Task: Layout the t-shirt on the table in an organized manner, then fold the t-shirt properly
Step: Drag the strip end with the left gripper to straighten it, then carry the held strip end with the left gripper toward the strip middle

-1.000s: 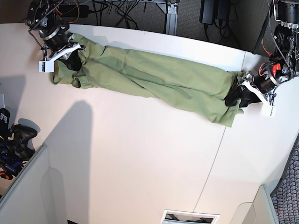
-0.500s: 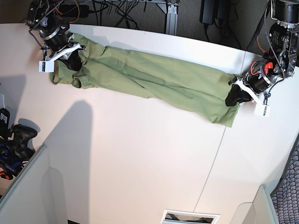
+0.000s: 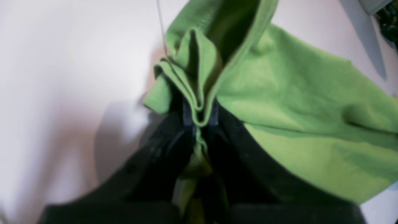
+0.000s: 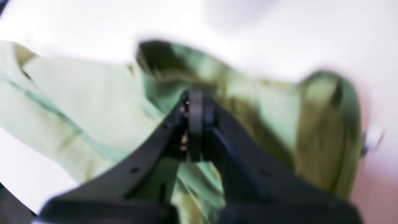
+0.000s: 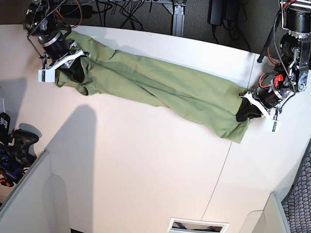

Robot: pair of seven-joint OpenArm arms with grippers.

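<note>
Background, base view: dark grey speckled carpet floor (image 5: 146, 17) beyond the far edge of the work surface. Tangle of black cables (image 5: 124, 8) lying on that carpet. Grey slotted aluminium frame post (image 5: 178, 18), upright, just beside the cables. Black rectangular power unit (image 5: 223, 12) near the post. Black game controller (image 5: 22, 141) at the left edge. Grey-white angled panel (image 5: 26, 201) at the lower left corner. Soft, even overhead light; broad faint shadows.
</note>
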